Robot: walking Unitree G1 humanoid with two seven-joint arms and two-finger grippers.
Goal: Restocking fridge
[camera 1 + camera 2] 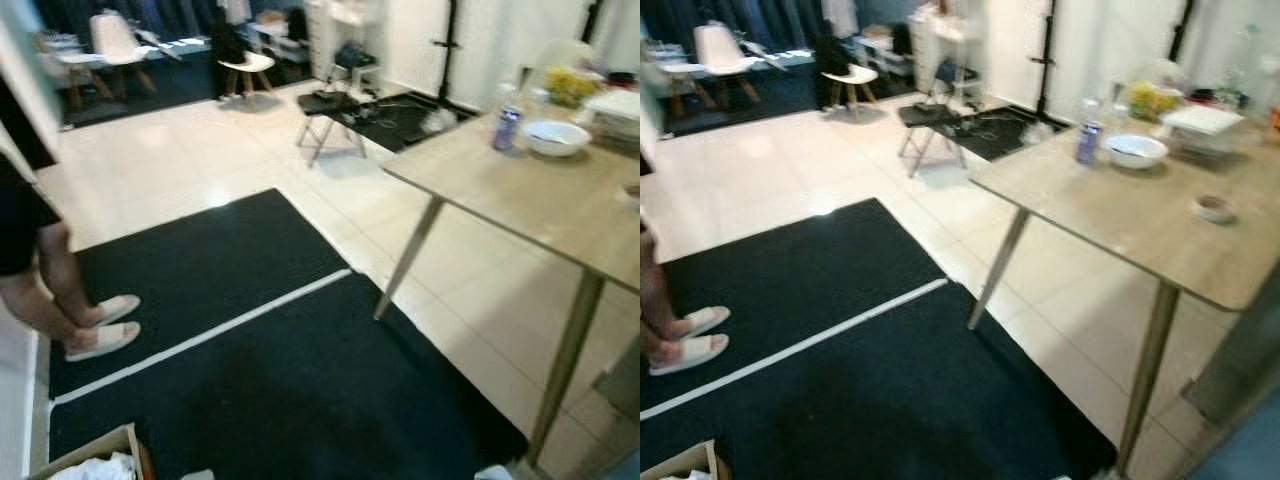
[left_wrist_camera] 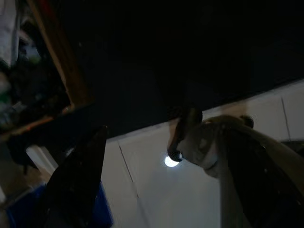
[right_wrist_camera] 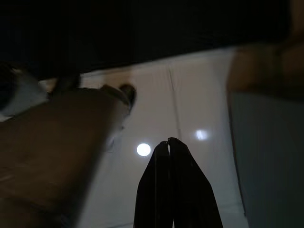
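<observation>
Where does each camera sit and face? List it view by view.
Left eye view: on the head, facing forward and down at black mat, wooden table, a person's slippered feet.
Right eye view: beside it, same scene, with blue can and white bowl.
Left wrist view: left wrist, along the left tool, toward white floor tiles.
Right wrist view: right wrist, along the shut right tool, toward white floor tiles.
Both wrist views share tiles and black mat.

Both eye views are soft with blur. The person [image 1: 40, 280] is cut off at the picture's edge (legs and slippers show). The cardboard box [image 1: 95, 462] is clipped, its contents unclear. The counter [image 1: 1140, 215] runs out of frame; the yellow thing [image 1: 1153, 98] on it is unreadable.
</observation>
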